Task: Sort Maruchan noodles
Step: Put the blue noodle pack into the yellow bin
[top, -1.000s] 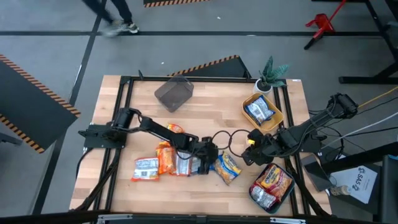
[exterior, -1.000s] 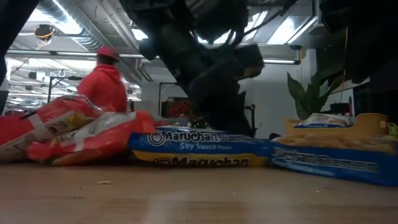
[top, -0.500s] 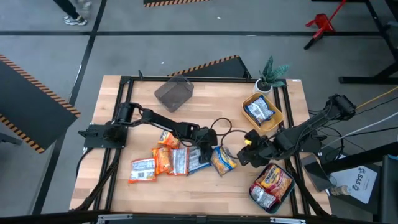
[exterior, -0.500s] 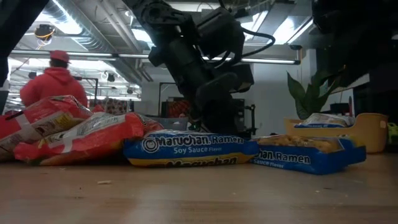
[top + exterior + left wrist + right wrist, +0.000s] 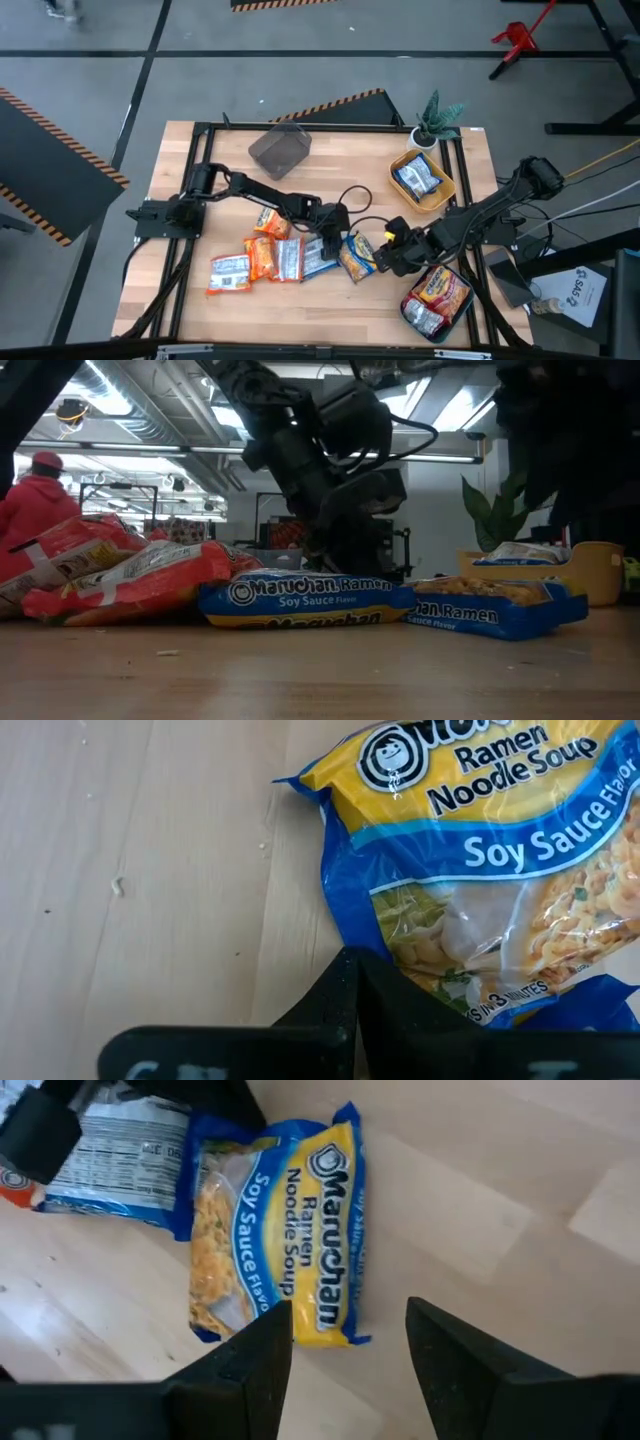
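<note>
From above, the Maruchan noodles (image 5: 285,258) lay in a loose row on the wooden tabletop (image 5: 330,170), with the left hand (image 5: 330,243) at the row's right end, the right hand (image 5: 385,257) just beside a soy sauce packet (image 5: 357,256), and more packets in a yellow container (image 5: 423,180) and a dark container (image 5: 437,297). The low view alone showed a person in red (image 5: 35,500) in the room behind. The right wrist view showed that hand spread above the soy sauce packet (image 5: 280,1230); the left wrist view showed its fingers (image 5: 345,1005) pressed together, touching that packet's edge (image 5: 480,870).
</note>
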Controlling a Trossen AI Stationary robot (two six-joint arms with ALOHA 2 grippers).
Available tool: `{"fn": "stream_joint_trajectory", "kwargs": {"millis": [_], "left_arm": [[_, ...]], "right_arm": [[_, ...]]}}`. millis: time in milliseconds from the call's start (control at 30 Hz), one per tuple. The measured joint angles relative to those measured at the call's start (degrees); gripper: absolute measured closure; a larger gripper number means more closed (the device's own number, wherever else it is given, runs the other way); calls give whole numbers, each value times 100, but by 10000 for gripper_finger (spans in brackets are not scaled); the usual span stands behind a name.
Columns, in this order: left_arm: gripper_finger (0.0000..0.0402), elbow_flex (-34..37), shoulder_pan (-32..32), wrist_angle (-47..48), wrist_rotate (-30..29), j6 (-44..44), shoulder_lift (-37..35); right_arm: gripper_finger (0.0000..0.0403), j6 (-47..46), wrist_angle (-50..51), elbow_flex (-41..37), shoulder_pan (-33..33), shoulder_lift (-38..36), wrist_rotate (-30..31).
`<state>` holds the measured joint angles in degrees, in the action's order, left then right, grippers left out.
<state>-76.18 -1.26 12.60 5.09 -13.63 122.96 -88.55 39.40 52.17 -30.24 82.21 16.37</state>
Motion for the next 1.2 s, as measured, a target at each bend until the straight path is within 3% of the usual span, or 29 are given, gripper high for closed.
{"fn": "stream_joint_trajectory", "kwargs": {"millis": [167,400,600,1200], "left_arm": [[401,-4,24,15,141,-85,33],[401,11,45,-2,200,-103,33],[401,12,48,-17,204,-127,33],[401,39,55,-144,270,-157,35]], "right_arm": [[210,-276,-916,-376,-9,205,-206],[154,-701,-1332,-818,-11,331,-345],[117,-857,-2269,-1179,-11,403,-501],[127,-468,-4101,-1583,185,776,-709]]}}
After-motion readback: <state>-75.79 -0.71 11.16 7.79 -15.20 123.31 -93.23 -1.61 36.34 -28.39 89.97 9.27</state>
